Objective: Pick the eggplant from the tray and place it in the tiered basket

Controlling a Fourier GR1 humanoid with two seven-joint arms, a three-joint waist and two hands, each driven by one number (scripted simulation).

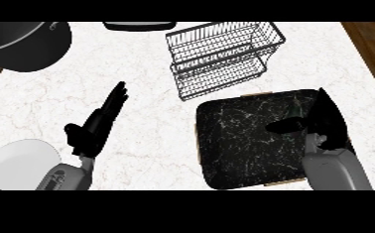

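The tray (242, 143) is a dark, marbled square slab at the lower right of the counter. Beyond it, at the top centre, stands the tiered wire basket (219, 58), and nothing shows inside it. My right hand (322, 123) hangs over the tray's right part, open, with its fingers pointing away and its thumb stretched to the left. A small dark shape (296, 109) lies just above the thumb, against the fingers. I cannot make it out as the eggplant against the dark tray. My left hand (99, 125) is open, fingers straight, over the bare counter at the left.
A dark round pan (29, 43) sits at the top left and a black flat object (139, 25) at the top edge. A white plate (26, 162) lies at the lower left by my left forearm. The counter's edge (355, 43) runs along the right.
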